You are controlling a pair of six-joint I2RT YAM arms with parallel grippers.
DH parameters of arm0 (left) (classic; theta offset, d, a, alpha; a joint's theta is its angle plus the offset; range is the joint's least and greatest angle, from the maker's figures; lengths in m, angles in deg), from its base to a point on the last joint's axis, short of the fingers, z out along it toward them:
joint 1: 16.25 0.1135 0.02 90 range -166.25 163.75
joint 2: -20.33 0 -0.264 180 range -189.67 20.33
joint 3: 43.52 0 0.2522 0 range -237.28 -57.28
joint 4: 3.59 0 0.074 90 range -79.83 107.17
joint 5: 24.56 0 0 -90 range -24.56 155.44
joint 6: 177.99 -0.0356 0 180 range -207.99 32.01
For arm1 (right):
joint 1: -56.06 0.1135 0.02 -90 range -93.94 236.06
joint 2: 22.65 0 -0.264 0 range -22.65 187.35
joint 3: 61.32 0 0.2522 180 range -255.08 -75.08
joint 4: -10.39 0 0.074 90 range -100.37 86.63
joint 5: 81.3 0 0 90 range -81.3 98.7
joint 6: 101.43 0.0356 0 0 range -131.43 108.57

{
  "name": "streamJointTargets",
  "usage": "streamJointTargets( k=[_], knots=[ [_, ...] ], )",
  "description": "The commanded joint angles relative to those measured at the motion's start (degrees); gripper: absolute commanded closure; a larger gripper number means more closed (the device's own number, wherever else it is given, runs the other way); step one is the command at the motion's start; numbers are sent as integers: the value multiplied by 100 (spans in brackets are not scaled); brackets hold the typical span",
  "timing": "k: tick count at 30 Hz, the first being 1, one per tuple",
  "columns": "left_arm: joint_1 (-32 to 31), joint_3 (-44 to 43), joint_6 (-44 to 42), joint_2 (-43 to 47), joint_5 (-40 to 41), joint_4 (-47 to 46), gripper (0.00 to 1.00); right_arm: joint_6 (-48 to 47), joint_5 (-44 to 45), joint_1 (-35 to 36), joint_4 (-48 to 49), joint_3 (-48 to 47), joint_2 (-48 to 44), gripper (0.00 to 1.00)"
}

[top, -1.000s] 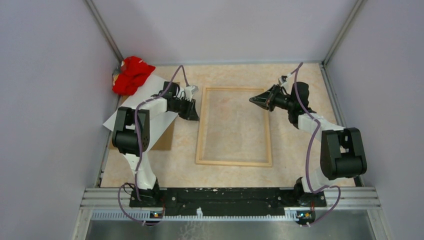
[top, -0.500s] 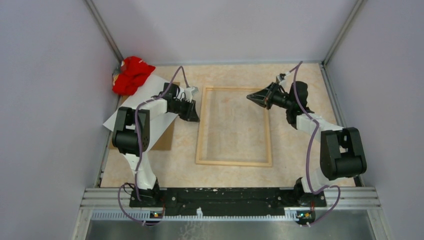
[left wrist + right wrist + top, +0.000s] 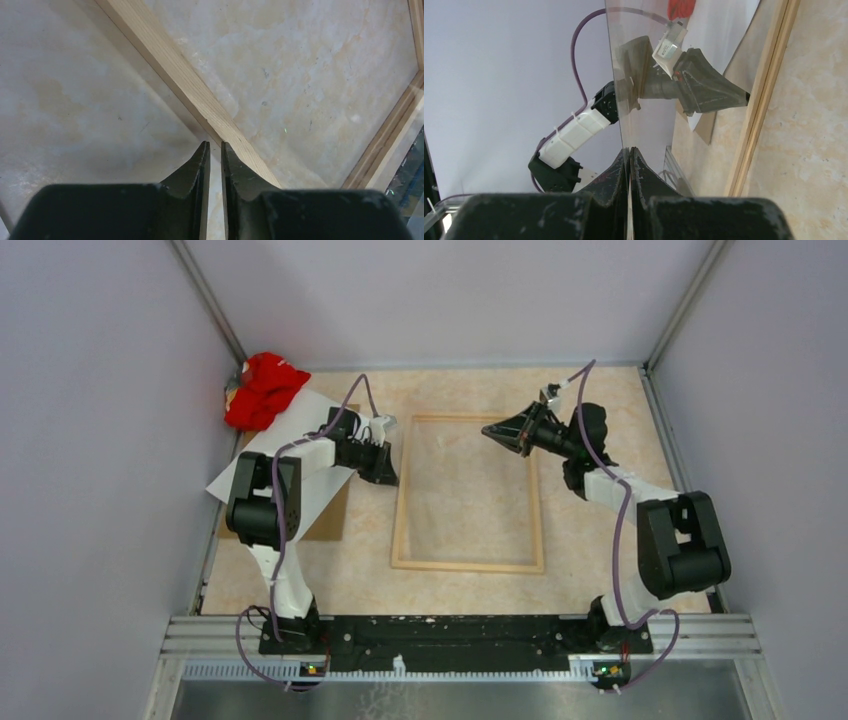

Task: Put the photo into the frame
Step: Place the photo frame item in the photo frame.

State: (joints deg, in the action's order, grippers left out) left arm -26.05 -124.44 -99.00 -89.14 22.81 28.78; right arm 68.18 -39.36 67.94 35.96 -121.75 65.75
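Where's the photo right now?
Top view, left side of the table: the photo lies plain side up on the brown backing board, between the red cloth and the frame, outside it.

Left arm and right arm show black joints, white links, purple cables, tapered black fingers

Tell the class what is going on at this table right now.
The right gripper is shut on the edge of a clear pane, holding it up over the frame, which lies flat mid-table. The left gripper hovers by the frame's left rail, jaws barely apart, holding nothing. The photo lies white side up on a brown backing board to the left, not yet in the frame.
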Motion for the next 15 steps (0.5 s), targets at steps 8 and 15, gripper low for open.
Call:
streamJointTargets(
  k=[8, 15],
  knots=[
    [124, -49, -25, 102, -86, -121, 69, -137, 296, 52, 169, -131, 90, 100],
    [128, -15, -101, 182, -247, -75, 73, 120, 413, -260, 435, 425, 362, 100]
  ],
)
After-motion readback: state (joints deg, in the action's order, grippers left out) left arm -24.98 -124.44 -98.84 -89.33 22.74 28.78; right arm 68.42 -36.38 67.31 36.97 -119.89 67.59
